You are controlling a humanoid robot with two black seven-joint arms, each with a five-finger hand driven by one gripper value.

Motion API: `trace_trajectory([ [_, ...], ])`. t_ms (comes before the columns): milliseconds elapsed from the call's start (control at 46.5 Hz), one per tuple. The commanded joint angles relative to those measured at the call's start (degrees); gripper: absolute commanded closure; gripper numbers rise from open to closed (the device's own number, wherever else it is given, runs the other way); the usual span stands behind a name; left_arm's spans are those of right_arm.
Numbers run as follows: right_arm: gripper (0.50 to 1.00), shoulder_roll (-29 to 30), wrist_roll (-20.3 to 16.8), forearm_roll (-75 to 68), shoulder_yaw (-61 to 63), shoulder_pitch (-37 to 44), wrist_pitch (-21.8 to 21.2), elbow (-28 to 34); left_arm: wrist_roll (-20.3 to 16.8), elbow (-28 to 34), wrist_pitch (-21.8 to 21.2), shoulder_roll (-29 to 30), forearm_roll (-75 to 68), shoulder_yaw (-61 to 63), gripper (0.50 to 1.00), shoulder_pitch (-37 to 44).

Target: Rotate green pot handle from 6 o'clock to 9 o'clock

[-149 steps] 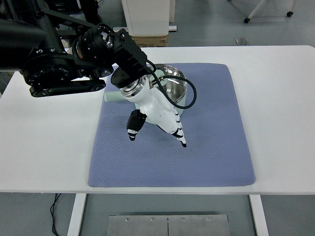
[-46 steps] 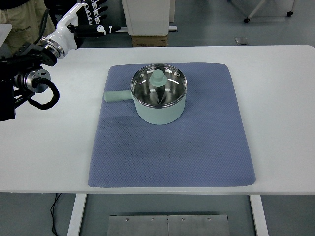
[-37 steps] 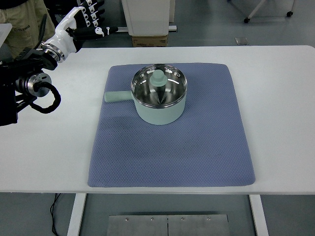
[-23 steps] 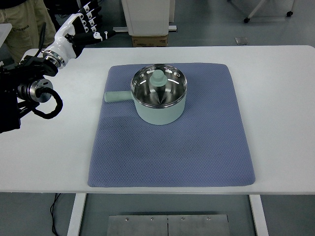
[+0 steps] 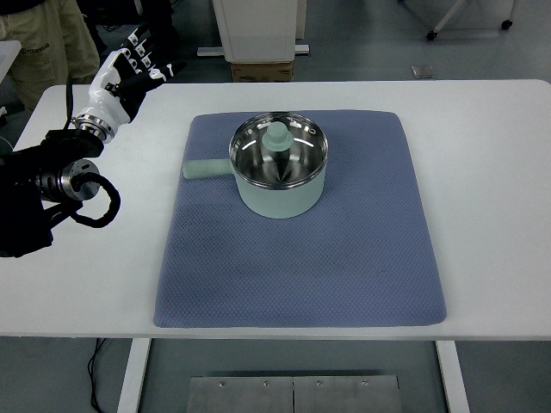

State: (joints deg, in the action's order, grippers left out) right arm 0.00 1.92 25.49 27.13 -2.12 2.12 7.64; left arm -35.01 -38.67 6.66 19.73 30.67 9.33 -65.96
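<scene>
A big white bench [image 5: 482, 172] stands on a grey floor, with a person in tan trousers [image 5: 52, 39] at the far left corner and a white cabinet [image 5: 258, 30] behind the far edge. On the bench lies a wide blue mat [image 5: 301, 258], flat and neat.

Near the far middle of the mat sits the green pot [image 5: 278, 176]. It has a shiny lid with a green knob [image 5: 275, 134] on top. The pot handle [image 5: 205, 169] sticks out to the left, so it points at 9 o'clock. That is where the task wants it.

A few seconds ago the left hand was low over the pot, right on top of it. Since then the black arm has pulled back to the left side of the bench. In the last second it has only slid a little nearer along that left edge. The pot has not moved in that time.

Now the left hand [image 5: 120, 73] is up by the far left corner, well apart from the pot. Its fingers are spread out and it holds nothing. The right hand does not show at all.

I think the turning is done, and the arm is just going home to rest.
</scene>
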Motion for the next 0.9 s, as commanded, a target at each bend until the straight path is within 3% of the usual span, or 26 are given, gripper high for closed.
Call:
trace_trajectory([
  [0,0.5,0.0,0.01,0.0,-0.05,0.01,-0.01,0.01,0.01,0.35,0.02,-1.01,0.0,-3.78,0.5,1.79],
  [366,0.5,0.0,0.01,0.0,0.03,0.01,-0.01,0.01,1.7,2.73,0.81,-4.0,0.0,-15.04,0.5,8.65],
  [882,0.5,0.0,0.01,0.0,0.03,0.01,-0.01,0.01,2.14,2.64,0.9,-6.37,-0.09,-18.12,0.5,10.58],
])
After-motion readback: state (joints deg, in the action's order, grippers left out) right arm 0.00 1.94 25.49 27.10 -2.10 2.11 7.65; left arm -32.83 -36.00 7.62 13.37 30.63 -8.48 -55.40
